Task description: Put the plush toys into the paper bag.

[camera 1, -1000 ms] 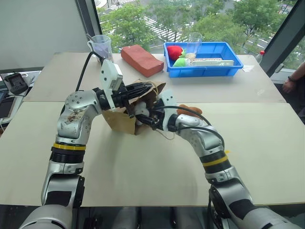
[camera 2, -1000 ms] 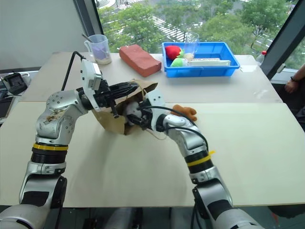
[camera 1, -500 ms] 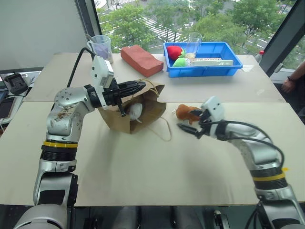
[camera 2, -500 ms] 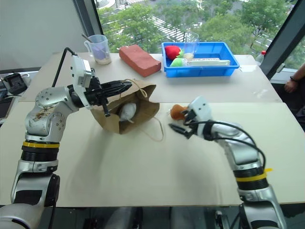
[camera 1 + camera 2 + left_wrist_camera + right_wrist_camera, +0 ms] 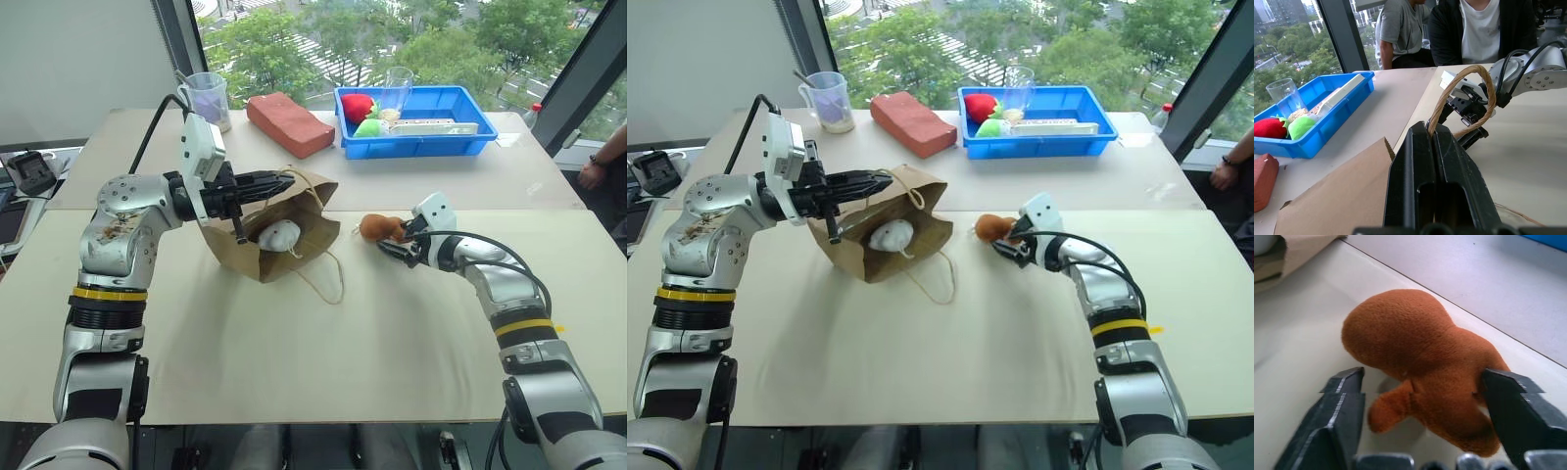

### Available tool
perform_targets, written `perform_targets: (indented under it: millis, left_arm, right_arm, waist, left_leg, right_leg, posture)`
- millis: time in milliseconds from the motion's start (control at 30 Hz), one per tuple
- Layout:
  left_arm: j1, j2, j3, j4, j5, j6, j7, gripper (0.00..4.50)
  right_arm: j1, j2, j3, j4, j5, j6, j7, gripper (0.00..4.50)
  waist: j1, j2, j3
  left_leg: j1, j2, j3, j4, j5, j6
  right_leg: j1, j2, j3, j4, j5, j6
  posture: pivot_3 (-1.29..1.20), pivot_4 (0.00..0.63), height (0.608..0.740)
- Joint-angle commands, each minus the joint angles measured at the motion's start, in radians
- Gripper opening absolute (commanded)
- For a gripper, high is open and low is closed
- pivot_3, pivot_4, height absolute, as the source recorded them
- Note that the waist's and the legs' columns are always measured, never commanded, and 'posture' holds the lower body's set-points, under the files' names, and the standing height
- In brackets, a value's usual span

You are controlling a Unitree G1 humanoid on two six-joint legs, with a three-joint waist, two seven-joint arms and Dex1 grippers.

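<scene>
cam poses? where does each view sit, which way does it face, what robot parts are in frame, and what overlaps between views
Left eye and right eye: on the head, facing forward and down over the table; both arms show; the paper bag holds the white plush toy.
Left wrist: on the left arm, looking along the shut left gripper, which pinches the bag's cord handle, toward the seated people.
Right wrist: on the right arm, looking along the right gripper, whose fingers flank the brown plush toy.
Shared: the blue bin shows in head and left wrist views; the brown toy in head and right wrist views.

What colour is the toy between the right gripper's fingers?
Brown toy, clearest in the right wrist view.
</scene>
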Motion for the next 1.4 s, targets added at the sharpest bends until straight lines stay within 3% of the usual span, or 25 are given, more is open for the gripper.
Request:
perform_targets:
  millis: [33,267,300,400,533,733,900,1033,1400]
  left_arm:
    - [0.004,0.018,0.018,-0.045,-0.005,0.003,0.015,0.0]
    - [0.007,0.015,0.015,-0.053,-0.006,0.005,0.029,0.0]
    - [0.006,0.014,0.014,-0.05,-0.005,0.004,0.03,0.0]
    - [0.006,0.014,0.008,-0.039,0.007,-0.008,0.03,0.0]
    - [0.009,0.011,0.009,-0.032,0.012,-0.015,0.03,0.0]
    - [-0.004,-0.014,0.0,-0.037,0.008,-0.017,0.034,0.0]
    - [-0.011,-0.024,-0.005,-0.054,-0.004,-0.005,0.028,0.0]
    - [0.004,-0.026,-0.007,-0.085,-0.016,0.007,0.029,0.0]
    - [0.023,-0.019,-0.004,-0.134,-0.055,0.04,0.022,0.0]
  right_arm:
    - [-0.014,-0.009,-0.019,0.001,-0.004,-0.034,0.019,2.66]
    - [-0.006,-0.016,-0.029,0.002,-0.013,-0.063,0.029,0.14]
    - [-0.004,-0.021,-0.027,-0.004,-0.017,-0.076,0.035,0.04]
    - [0.012,-0.031,-0.027,-0.118,0.014,-0.057,0.091,0.04]
    - [0.07,-0.044,0.007,-0.423,0.103,0.115,0.185,0.04]
    - [0.059,0.051,0.075,-0.628,0.147,0.303,0.118,0.04]
    - [-0.021,0.199,0.11,-0.529,0.111,0.289,0.014,0.04]
    - [-0.083,0.326,0.063,-0.371,0.113,0.242,-0.085,0.04]
    - [-0.157,0.442,0.01,-0.068,0.073,0.129,-0.229,0.04]
  waist:
    - [-0.002,0.0,0.0]
    - [-0.009,0.0,0.0]
    - [-0.01,0.0,0.0]
    - [-0.009,0.0,0.0]
    - [-0.011,0.0,0.0]
    - [-0.01,0.0,0.0]
    - [-0.011,0.0,0.0]
    - [-0.012,0.0,0.0]
    - [-0.019,0.0,0.0]
  left_leg:
    - [0.0,0.0,0.0,0.0,0.0,0.0]
    - [0.0,0.0,0.0,0.0,0.0,0.0]
    - [0.0,0.0,0.0,0.0,0.0,0.0]
    - [0.0,0.0,0.0,0.0,0.0,0.0]
    - [-0.002,0.001,0.0,0.0,0.0,0.0]
    - [-0.002,0.002,0.0,0.001,0.0,0.0]
    - [-0.002,0.001,-0.001,0.001,0.0,0.0]
    - [-0.001,0.0,-0.002,0.001,0.001,-0.001]
    - [-0.002,-0.001,-0.002,-0.001,0.004,-0.007]
  right_leg:
    - [0.0,0.0,0.0,0.0,0.0,0.0]
    - [0.0,0.0,0.0,0.0,0.0,0.0]
    - [0.0,0.0,0.0,0.0,0.0,0.0]
    - [0.0,0.0,0.0,0.0,0.0,0.0]
    - [-0.002,0.0,0.0,0.0,0.0,0.0]
    - [-0.002,0.001,0.0,0.001,0.0,0.0]
    - [-0.002,0.001,0.0,0.001,0.0,0.0]
    - [-0.003,0.001,0.0,0.002,0.0,0.0]
    - [-0.003,0.0,-0.001,0.002,0.0,0.0]
  posture:
    - [0.0,0.15,0.74]
    - [0.0,0.15,0.74]
    - [0.0,0.15,0.74]
    - [0.0,0.15,0.74]
    - [0.0,0.15,0.74]
    - [0.0,0.15,0.74]
    - [0.0,0.15,0.74]
    - [0.0,0.15,0.74]
    - [0.0,0.15,0.74]
